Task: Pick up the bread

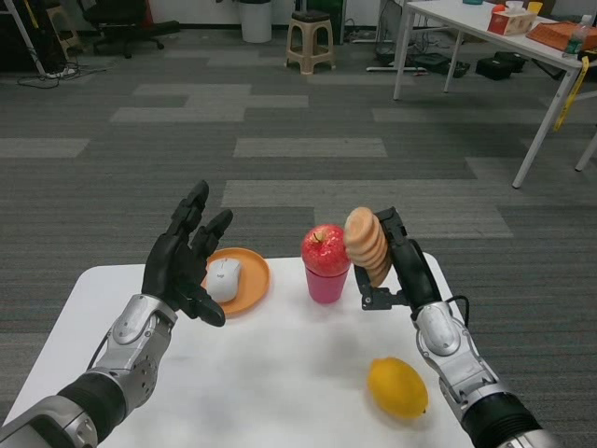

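A ridged, tan bread loaf is held aloft by the right hand — fingers closed round it; the left hand is spread, empty — only steady lifting is needed.

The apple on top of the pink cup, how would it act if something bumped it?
The apple is round, sits wider than the pink cup, so it would probably roll off. The narrow cup looks tippy too. The right hand holds the bread close beside it.
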Motion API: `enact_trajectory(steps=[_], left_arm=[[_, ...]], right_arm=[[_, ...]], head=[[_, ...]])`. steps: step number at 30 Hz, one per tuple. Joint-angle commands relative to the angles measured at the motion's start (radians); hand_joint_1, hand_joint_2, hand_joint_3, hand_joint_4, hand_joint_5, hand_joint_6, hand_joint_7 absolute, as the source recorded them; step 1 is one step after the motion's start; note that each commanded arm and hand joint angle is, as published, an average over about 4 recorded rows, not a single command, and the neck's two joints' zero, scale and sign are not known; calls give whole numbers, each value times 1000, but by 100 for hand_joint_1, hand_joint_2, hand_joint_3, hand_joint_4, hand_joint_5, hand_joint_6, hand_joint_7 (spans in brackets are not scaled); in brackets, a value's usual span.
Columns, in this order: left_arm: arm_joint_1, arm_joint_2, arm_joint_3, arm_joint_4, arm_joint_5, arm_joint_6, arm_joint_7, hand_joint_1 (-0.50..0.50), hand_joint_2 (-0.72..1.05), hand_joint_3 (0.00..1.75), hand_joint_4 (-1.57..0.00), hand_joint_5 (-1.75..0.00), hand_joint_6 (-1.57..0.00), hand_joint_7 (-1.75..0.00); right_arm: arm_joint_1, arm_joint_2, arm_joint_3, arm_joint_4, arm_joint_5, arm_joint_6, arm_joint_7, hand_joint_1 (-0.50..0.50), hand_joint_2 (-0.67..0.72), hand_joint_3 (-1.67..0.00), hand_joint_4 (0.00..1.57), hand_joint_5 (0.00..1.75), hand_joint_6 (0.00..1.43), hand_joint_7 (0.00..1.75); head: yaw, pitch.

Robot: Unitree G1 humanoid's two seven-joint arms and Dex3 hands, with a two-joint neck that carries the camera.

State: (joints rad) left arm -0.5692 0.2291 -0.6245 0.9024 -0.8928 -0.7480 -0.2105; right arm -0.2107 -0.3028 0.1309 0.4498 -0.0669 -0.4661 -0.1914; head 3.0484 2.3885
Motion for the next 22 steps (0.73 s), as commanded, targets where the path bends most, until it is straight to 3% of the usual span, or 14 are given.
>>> enact_trajectory(steps=[1, 9, 13, 17, 22], left_arm=[[0, 10, 6, 4, 0, -1, 0, 50, -46, 9, 0, -41, 0, 0], [0, 9, 6, 4, 0, -1, 0, 50, -46, 9, 0, -41, 0, 0], [0, 6, 8, 4, 1, -1, 0, 50, -46, 9, 0, -41, 0, 0], [1, 5, 7, 4, 2, -1, 0, 50, -46, 9, 0, -41, 0, 0], [3, 3, 6, 4, 2, -1, 0, 50, -46, 9, 0, -41, 0, 0]], right_arm=[[16, -8, 12, -34, 21, -5, -31, -42, -54, -159, 11, 136, 20, 164], [33, -19, 15, -80, 30, -5, -50, -42, -54, -159, 14, 141, 20, 168], [42, -25, 15, -93, 32, -5, -63, -42, -54, -159, 14, 136, 20, 161], [47, -26, 16, -95, 33, -5, -66, -42, -54, -159, 14, 145, 20, 161], [47, -30, 16, -95, 34, -5, -66, -43, -54, -159, 16, 139, 22, 165]], head=[[0, 0], [-2, 2], [-3, 0], [-4, 0], [-4, 0]])
